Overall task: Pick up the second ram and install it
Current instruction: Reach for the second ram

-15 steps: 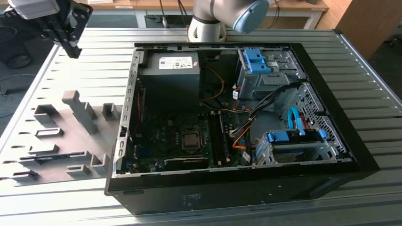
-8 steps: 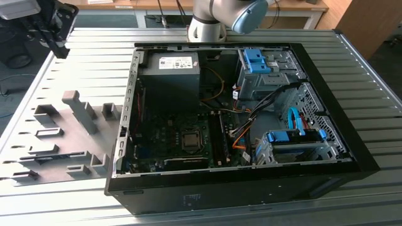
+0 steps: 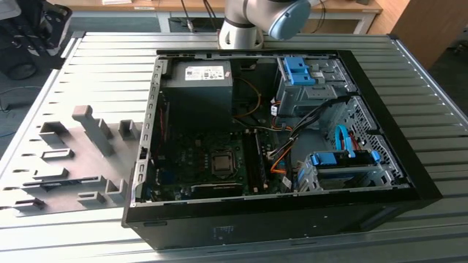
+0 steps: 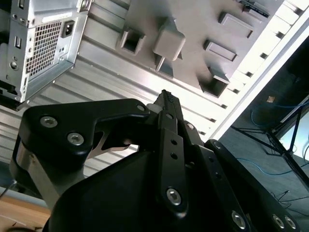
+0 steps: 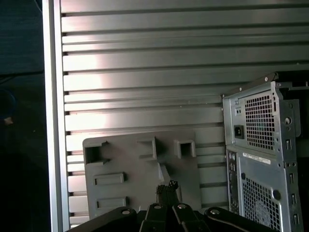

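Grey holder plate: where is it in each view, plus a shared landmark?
Exterior view: grey holder plate, to the exterior view's left of the PC case.
Second wrist view: beyond the gripper, beside the PC case; plate at.
First wrist view: beyond the gripper, beside the PC case; plate at.
Shared landmark: PC case.

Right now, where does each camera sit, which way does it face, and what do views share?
Exterior view: off-robot, looking down into the open PC case on the slatted table; the arm's base shows.
First wrist view: on the wrist, facing down past the gripper at the grey holder plate.
Second wrist view: on the wrist, facing along the gripper toward that plate.
Shared: all show plate, case, table.
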{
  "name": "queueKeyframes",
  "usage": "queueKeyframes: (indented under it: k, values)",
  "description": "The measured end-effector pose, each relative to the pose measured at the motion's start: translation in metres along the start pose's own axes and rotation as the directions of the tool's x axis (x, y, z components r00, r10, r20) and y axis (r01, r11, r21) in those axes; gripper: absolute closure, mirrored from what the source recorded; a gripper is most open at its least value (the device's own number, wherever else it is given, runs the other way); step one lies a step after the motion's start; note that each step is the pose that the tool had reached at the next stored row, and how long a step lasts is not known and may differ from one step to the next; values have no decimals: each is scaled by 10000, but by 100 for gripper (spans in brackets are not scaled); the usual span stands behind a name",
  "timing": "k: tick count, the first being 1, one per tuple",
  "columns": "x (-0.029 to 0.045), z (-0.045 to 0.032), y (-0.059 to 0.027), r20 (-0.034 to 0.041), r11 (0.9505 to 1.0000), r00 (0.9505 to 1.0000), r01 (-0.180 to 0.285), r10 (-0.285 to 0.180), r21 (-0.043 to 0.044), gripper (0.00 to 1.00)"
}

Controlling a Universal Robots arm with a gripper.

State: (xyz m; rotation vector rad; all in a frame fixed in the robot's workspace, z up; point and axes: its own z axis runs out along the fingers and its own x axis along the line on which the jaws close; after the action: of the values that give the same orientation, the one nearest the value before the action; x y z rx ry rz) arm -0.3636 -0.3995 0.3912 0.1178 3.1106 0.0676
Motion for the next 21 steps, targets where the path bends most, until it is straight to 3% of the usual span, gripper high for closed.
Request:
queueKeyframes:
  k: [9, 21]
  values:
    - [158, -2, -12, -1, 10000, 10000, 0, 0, 0, 89]
    - [175, 3, -28, 1, 10000, 10000, 0, 0, 7, 89]
